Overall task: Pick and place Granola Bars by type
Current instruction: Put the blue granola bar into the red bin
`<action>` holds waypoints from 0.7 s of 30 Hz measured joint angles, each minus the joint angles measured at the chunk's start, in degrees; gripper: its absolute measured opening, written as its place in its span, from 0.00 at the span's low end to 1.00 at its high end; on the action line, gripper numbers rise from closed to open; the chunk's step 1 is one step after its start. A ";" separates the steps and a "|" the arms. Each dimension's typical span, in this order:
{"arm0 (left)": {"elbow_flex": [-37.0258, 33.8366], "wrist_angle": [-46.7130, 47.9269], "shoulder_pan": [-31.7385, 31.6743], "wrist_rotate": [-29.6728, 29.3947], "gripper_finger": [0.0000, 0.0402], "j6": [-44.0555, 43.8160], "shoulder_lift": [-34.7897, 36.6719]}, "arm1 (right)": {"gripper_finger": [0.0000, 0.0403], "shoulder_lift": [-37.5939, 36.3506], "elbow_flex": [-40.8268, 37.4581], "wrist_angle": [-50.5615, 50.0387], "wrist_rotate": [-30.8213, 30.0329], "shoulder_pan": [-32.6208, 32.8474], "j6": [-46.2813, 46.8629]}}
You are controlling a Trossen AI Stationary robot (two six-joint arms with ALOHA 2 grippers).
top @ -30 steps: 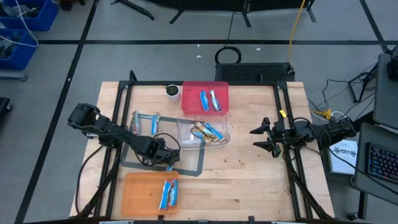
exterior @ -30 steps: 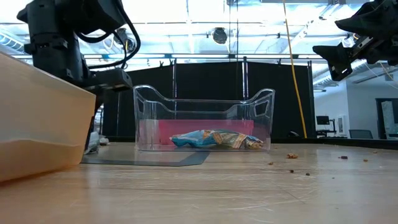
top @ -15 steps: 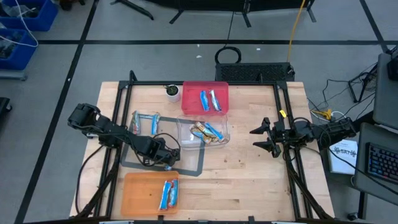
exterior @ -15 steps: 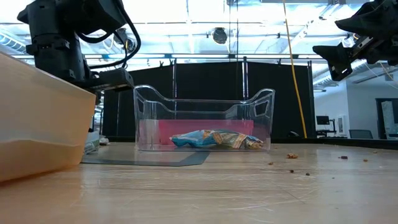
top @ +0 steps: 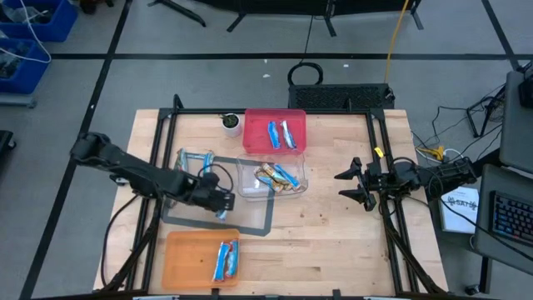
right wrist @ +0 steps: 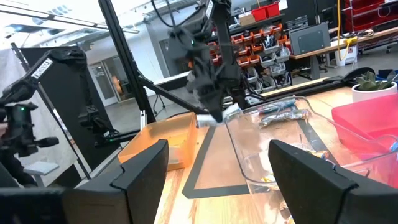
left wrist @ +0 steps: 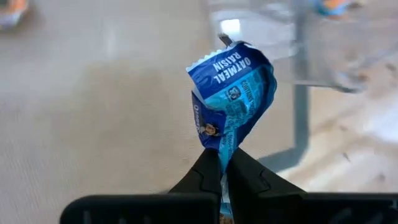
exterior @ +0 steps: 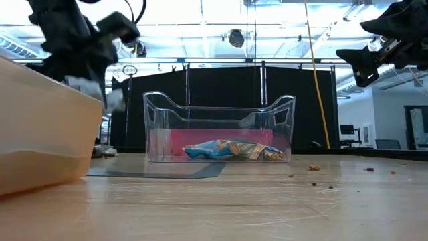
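My left gripper (top: 221,207) is over the near right part of the grey mat and is shut on a blue "Oatmeal Raisin" granola bar (left wrist: 233,99). In the low view the bar (exterior: 115,100) is a blurred pale shape below the arm. Other bars lie in the clear bin (top: 272,177), the red bin (top: 280,133) and the orange bin (top: 223,260), and some lie on the mat (top: 193,162). My right gripper (top: 350,184) hangs open over the table's right side, away from all bars. My left gripper pinches the blue bar between its two fingers by one end of the crumpled wrapper (left wrist: 222,144). The rest of the bar sticks out past the fingertips (left wrist: 211,163). The bar is lifted clear of the mat below it.
A small white cup (top: 231,123) stands left of the red bin. The dark frame rails (top: 166,133) run along the table's left and right sides. Bare wood (top: 333,242) lies between the mat and the right arm.
My left arm has swung and stretched out, its elbow moving toward the table's left edge. Its gripper, now shut on the blue bar, has shifted a little toward the far edge, above the mat. The low view shows it blurred in motion.
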State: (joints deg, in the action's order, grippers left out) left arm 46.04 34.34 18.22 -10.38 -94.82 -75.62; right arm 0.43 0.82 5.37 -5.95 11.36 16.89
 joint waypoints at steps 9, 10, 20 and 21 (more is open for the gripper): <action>0.04 -0.98 -3.07 -2.15 0.02 21.84 7.55 | 0.66 0.00 0.04 0.02 0.02 0.01 0.00; 0.04 -0.50 -3.85 -2.41 0.02 24.32 8.05 | 0.66 0.00 0.04 0.02 0.00 -0.01 0.00; 0.04 -0.82 -12.08 -5.22 0.02 46.81 16.56 | 0.66 0.00 0.04 0.00 0.01 -0.01 0.00; 0.10 -0.96 -12.98 -5.17 0.02 48.42 18.07 | 0.66 0.00 0.04 0.00 0.00 0.01 0.00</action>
State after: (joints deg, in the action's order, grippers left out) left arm 46.15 33.38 5.24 -15.54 -46.40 -57.55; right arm 0.43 0.86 5.37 -5.95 11.37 16.89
